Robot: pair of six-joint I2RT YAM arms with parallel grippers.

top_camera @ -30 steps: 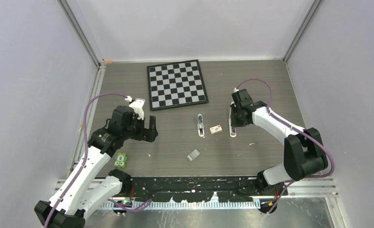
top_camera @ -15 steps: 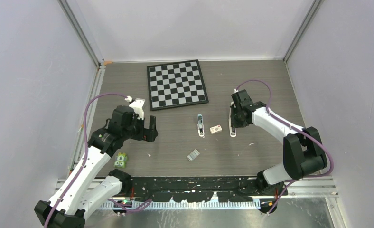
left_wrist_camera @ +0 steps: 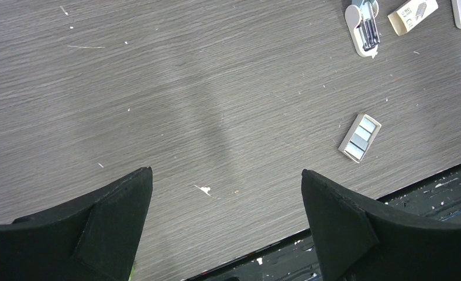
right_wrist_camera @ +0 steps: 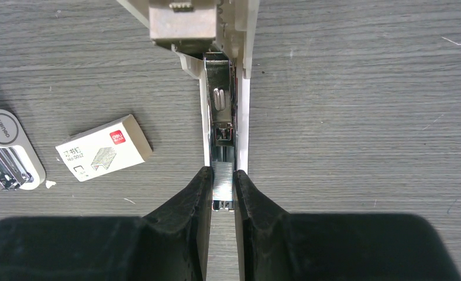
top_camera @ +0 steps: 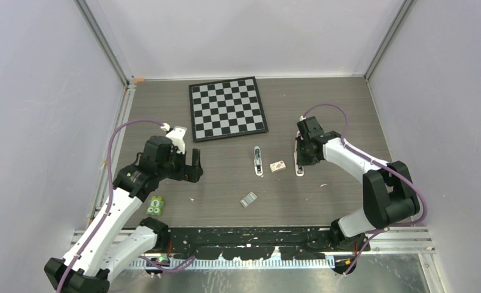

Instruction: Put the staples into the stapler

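The table (top_camera: 348, 110) carries a chessboard (top_camera: 227, 108), which lies beyond the stapler and to its left.

Left gripper (left_wrist_camera: 225, 175): well to the left of the stapler, jaws spread to full width, holding nothing.

Right gripper (right_wrist_camera: 221, 175): directly over the stapler (right_wrist_camera: 222, 117), jaws drawn in to a narrow gap and clamped on the staples (right_wrist_camera: 223, 182).

The stapler lies opened out, metal channel facing up. Its long axis runs near-to-far on the table, in line with the gap between the right fingers. A second, smaller stapler (right_wrist_camera: 6, 149) lies to its left. A staple box (right_wrist_camera: 103, 153) sits between the two.

The staples lie parallel to the channel, at the end nearest the wrist and opposite the hinge.

Next move, as judged: strip and channel share one axis, so no rotation is needed. Press the strip down, then release. The right arm is the nearer one.
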